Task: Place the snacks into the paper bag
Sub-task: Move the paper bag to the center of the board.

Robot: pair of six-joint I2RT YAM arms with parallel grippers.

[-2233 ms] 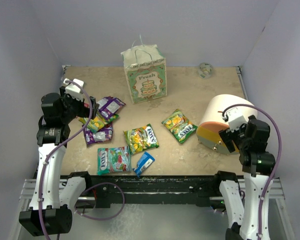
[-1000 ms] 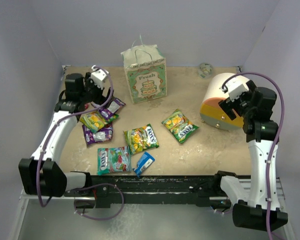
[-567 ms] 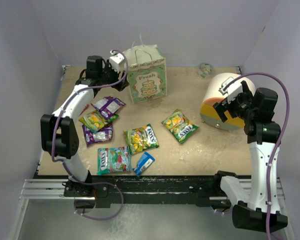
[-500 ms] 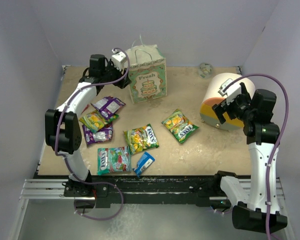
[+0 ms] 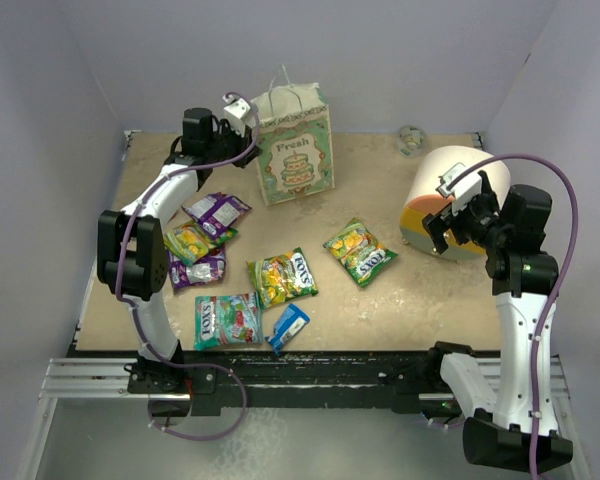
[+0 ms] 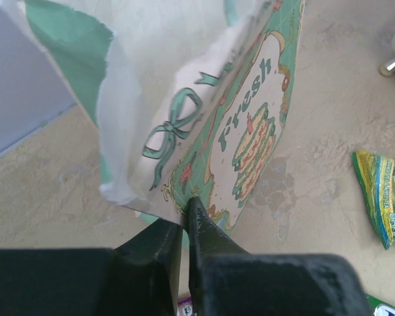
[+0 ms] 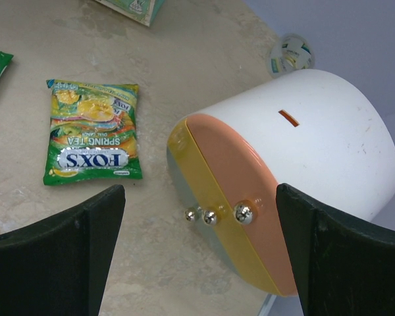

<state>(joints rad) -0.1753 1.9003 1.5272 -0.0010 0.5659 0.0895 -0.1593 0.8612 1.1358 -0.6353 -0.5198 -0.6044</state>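
The left end effector [image 6: 186, 214] clamps the left edge of the paper bag [image 5: 298, 150], far across the tabletop [image 5: 430, 300]. The snacks [image 5: 282, 277] lie flat toward the near edge. The right end effector [image 5: 448, 222], fingers spread, hovers to their right.

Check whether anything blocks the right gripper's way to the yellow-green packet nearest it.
Nothing visible does. The right gripper hangs open over the orange end of the cream-and-orange cylinder. The cylinder lies to the right of the yellow-green packet, and only bare table separates them.
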